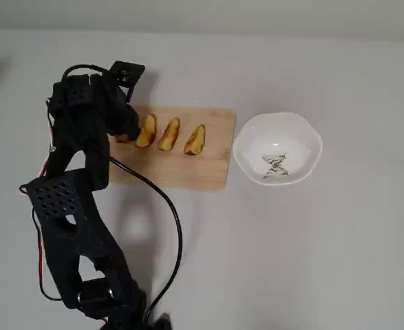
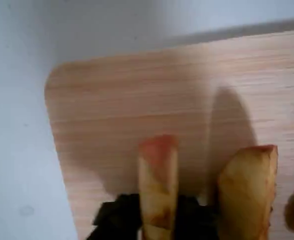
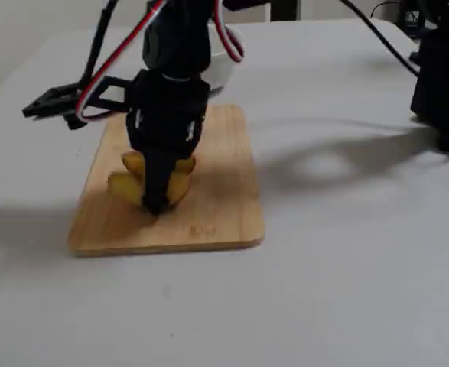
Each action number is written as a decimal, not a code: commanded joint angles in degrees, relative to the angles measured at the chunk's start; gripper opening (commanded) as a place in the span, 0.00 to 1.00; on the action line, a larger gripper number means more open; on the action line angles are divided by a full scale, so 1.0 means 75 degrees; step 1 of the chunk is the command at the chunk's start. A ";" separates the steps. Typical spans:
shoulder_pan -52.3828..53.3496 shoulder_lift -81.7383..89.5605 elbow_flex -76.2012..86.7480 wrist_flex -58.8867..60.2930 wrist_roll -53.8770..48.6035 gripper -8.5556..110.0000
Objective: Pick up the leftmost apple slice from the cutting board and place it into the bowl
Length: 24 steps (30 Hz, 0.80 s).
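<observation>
Cutting board [image 1: 202,168], centre of overhead view: pale tan wood, fine straight grain. Apple slices on it golden-yellow with brown-red edges; leftmost apple slice [image 2: 158,187] shows a pinkish-red tip in wrist view. Bowl [image 1: 305,137], right of board: white, grey butterfly-like mark inside. Arm [image 1: 78,206], left: black, with red wiring. Worktop [image 1: 325,240]: light grey.

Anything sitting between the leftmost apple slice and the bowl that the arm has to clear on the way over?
Only the other apple slices: they lie on the cutting board between the leftmost apple slice, at the gripper, and the bowl. Lifted over them, the way looks clear.
</observation>
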 commanded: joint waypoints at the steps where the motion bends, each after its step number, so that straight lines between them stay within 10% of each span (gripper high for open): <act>1: -0.0188 -0.0305 -0.1418 0.0551 0.0691 0.07; 6: -0.0445 -0.3410 -0.8074 0.3328 0.1805 0.07; 24: 0.3504 -0.0598 -0.8227 0.4113 0.7676 0.07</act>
